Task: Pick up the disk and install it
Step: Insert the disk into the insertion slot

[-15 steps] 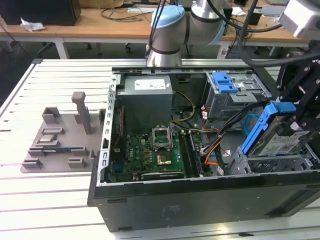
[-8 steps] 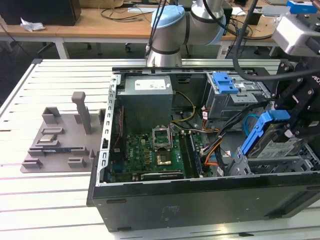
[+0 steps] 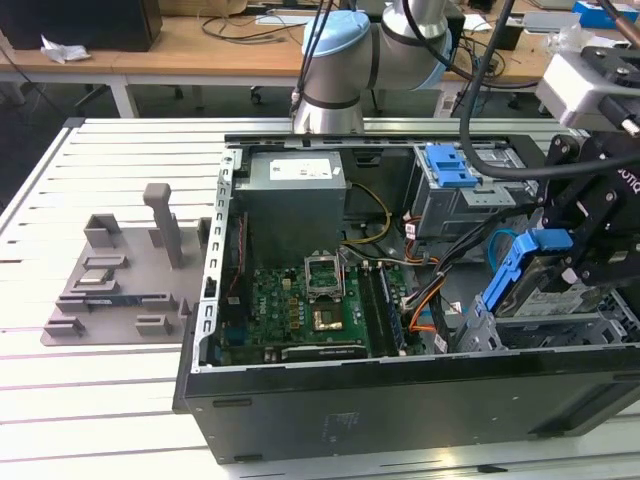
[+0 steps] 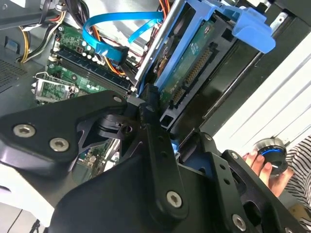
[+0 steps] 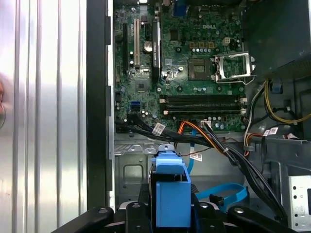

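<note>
The open black metal computer case [image 3: 400, 400] stands on the pale slatted counter [image 3: 100, 400]. Inside it, at the exterior view's lower right, the black hand [image 3: 572, 262] is clamped on the flat silver-grey metal disk [image 3: 520, 265] in its blue plastic carrier. The disk is held tilted just over the grey metal drive cage [image 3: 560, 325]. Farther left lies the green motherboard [image 3: 300, 310].

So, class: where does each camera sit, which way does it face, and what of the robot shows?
Exterior view: off the arm, looking down into the open computer case; shows the arm and the gripper holding the disk.
First wrist view: on the wrist, facing past the gripper onto the motherboard.
Second wrist view: on the wrist, behind the gripper's links, facing the disk's connector edge.
Shared: both wrist views show the disk's blue carrier.
</note>
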Controlling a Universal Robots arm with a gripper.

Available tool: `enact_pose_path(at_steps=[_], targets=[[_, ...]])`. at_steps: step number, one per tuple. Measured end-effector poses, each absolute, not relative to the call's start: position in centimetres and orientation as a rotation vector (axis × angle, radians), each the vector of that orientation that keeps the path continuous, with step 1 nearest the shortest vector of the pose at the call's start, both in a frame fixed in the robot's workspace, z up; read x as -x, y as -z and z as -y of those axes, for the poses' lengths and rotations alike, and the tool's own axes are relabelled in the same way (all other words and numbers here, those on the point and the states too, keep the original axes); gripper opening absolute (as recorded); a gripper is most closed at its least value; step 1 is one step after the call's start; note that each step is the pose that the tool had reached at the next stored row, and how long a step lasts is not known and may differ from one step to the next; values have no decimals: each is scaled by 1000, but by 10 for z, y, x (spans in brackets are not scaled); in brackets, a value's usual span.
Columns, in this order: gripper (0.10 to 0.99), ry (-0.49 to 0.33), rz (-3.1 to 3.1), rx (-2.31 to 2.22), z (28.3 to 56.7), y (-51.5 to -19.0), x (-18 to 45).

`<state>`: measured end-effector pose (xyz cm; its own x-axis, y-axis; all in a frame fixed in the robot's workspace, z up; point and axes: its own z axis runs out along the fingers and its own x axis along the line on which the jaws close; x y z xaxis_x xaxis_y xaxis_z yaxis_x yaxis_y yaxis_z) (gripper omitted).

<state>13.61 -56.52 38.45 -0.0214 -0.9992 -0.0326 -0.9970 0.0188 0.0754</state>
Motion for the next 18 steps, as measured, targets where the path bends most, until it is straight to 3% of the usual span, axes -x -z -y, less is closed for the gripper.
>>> enact_pose_path(at_steps=[7, 8, 18], targets=[[376, 120, 2221, -2177, 565, -384, -136], [443, 120, 2221, -2177, 565, -384, -136], [443, 119, 2221, -2177, 565, -393, -136]])
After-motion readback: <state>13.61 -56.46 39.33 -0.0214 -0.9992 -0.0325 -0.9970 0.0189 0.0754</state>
